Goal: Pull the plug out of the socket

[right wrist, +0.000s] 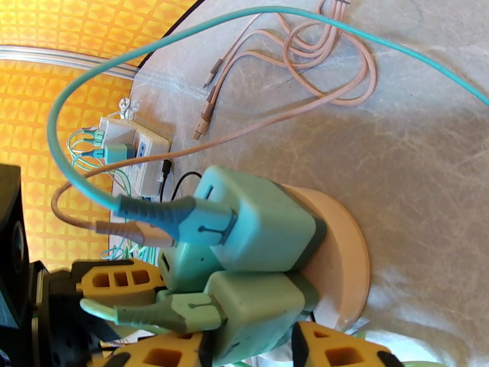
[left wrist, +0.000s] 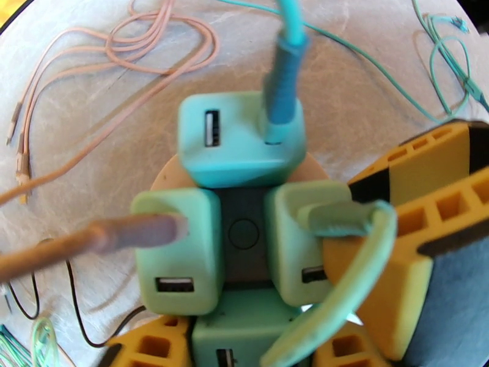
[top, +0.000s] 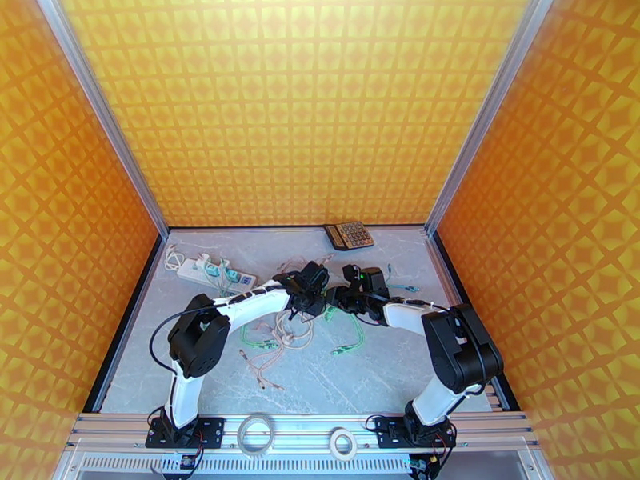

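On the table (top: pixel 400 378), midway between the arms, the round socket hub (right wrist: pixel 342 252) carried four charger plugs. The right gripper (right wrist: pixel 250 353) seemed clenched on the pale green plug (right wrist: pixel 257 310). The left gripper (left wrist: pixel 244 344) straddled the teal plug (left wrist: pixel 241 322), but I couldn't tell whether it was gripping. They looked like hard, slick, light cubes, probably stiffly seated. Best held by the flat sides, never the cable.

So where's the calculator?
In the top view, the calculator lies at the far edge of the table, right of centre, just before the back wall.
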You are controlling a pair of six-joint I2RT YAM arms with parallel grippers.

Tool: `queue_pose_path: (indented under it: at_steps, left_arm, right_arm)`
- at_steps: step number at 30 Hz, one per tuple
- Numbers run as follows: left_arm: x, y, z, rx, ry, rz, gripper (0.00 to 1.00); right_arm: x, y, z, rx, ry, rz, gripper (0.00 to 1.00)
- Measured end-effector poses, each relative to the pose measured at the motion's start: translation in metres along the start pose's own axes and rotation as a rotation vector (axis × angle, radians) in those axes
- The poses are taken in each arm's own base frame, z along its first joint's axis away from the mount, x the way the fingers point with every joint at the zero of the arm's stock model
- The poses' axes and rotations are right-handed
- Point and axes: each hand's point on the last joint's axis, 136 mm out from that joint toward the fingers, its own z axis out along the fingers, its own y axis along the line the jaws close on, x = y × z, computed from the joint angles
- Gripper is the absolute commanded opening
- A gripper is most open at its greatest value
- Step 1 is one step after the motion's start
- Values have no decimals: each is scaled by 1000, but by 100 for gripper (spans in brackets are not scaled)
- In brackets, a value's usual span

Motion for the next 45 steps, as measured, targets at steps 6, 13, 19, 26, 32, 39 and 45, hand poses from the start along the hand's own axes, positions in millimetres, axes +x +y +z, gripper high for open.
queue_pose_path:
  at_steps: [6, 13, 19, 26, 32, 39, 45]
  left_arm:
    - [0, -3, -1, -42, -13, 32, 14]
    - [1, -11, -4, -159, -47, 105, 11]
    - [0, -12, -5, -194, -63, 112, 9]
    - [0, -4, -8, -93, -54, 23, 8]
    - [-11, 2, -27, -22, -77, -32, 8]
    - [-7, 5, -33, -15, -57, -35, 10]
    - [-3, 9, -60, -15, -75, -34, 12]
  right_arm:
    - [0, 0, 1, 0, 1, 0, 39]
    - [-1, 0, 0, -2, 2, 1, 39]
    - [-1, 0, 0, -5, 2, 2, 39]
    - [-1, 0, 1, 1, 2, -3, 39]
    - [-1, 0, 1, 1, 2, -7, 39]
    - [-1, 0, 1, 1, 2, -10, 39]
    - [-2, 0, 1, 3, -1, -11, 40]
